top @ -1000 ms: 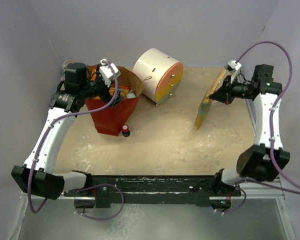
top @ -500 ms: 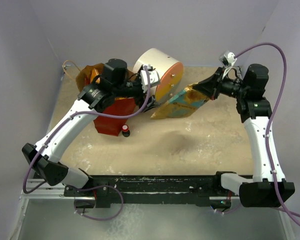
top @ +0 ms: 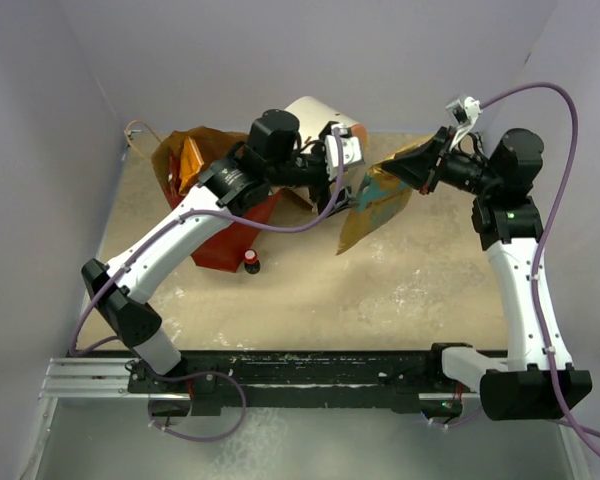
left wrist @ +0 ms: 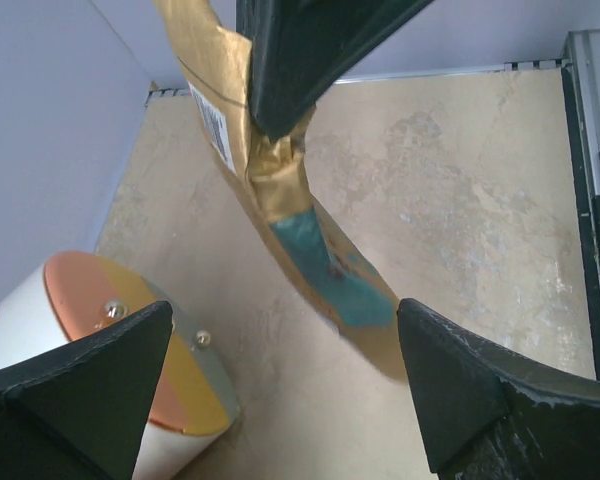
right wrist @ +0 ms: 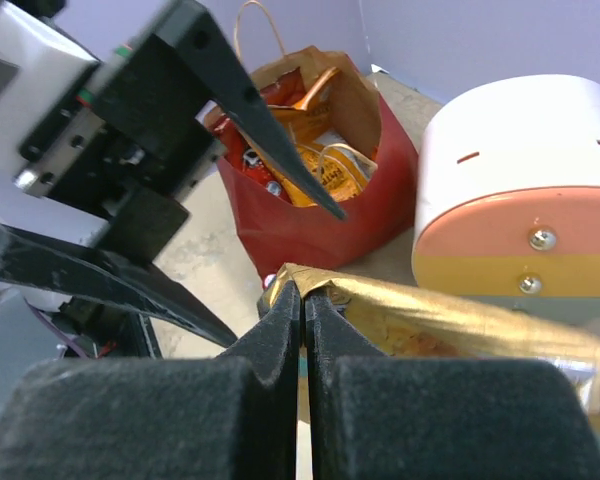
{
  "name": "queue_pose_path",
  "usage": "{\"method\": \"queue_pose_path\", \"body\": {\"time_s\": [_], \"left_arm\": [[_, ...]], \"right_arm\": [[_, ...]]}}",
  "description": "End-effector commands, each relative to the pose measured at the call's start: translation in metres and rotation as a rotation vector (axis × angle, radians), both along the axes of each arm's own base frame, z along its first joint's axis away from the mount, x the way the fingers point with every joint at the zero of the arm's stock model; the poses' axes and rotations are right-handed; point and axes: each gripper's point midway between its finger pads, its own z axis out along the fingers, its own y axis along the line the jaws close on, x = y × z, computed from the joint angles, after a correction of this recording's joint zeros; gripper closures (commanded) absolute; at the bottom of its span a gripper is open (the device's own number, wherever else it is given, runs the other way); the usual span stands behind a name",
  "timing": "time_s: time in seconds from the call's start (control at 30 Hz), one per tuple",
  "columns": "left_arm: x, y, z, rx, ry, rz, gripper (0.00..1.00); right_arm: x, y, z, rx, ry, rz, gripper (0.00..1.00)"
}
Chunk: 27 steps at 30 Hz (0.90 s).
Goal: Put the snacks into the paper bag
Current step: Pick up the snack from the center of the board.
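My right gripper is shut on the top edge of a tan-gold snack packet with a teal patch, which hangs above the table middle. In the right wrist view the closed tips pinch its gold corner. My left gripper is open and empty right beside the hanging packet; in the left wrist view the packet hangs just ahead of the open gripper. The red paper bag stands at the back left, open, with orange and red packets inside.
A cream cylindrical drawer unit lies on its side behind the left arm, next to the bag; it also shows in the left wrist view. A tiny dark bottle with a red cap stands in front of the bag. Grey walls enclose the table.
My left arm has swung from the bag rightward, past the drawer unit, to the packet. The right gripper carried the packet left; it now hangs more steeply.
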Motion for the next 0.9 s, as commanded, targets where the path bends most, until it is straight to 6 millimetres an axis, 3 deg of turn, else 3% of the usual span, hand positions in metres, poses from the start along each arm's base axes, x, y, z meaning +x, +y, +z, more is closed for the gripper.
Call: {"method": "queue_pose_path", "body": {"time_s": [0.0,0.2,0.43,0.67,0.77,0.87], "left_arm": [[-0.004,-0.025,0.030,-0.072,-0.062,-0.043,0.03],[0.000,-0.040,0.030,-0.090,-0.041,-0.024,0.17],[-0.004,-0.041,0.022,-0.089,-0.025,-0.044,0.51],[0.001,-0.035,0.029,-0.092,-0.056,-0.001,0.82],[0.003,-0.028,0.036,-0.096,-0.074,0.037,1.00],[0.004,-0.019,0.044,-0.096,-0.088,0.075,1.00]], "right_arm": [[-0.021,0.008,0.035,0.035,-0.111,0.039,1.00],[-0.029,0.013,0.029,0.021,-0.097,0.058,1.00],[-0.034,0.015,0.020,0.018,-0.082,0.079,1.00],[-0.032,0.014,0.019,0.016,-0.073,0.069,1.00],[-0.031,0.013,0.020,0.003,-0.068,0.054,0.88],[-0.032,0.012,0.022,-0.010,-0.069,0.050,0.73]]}}
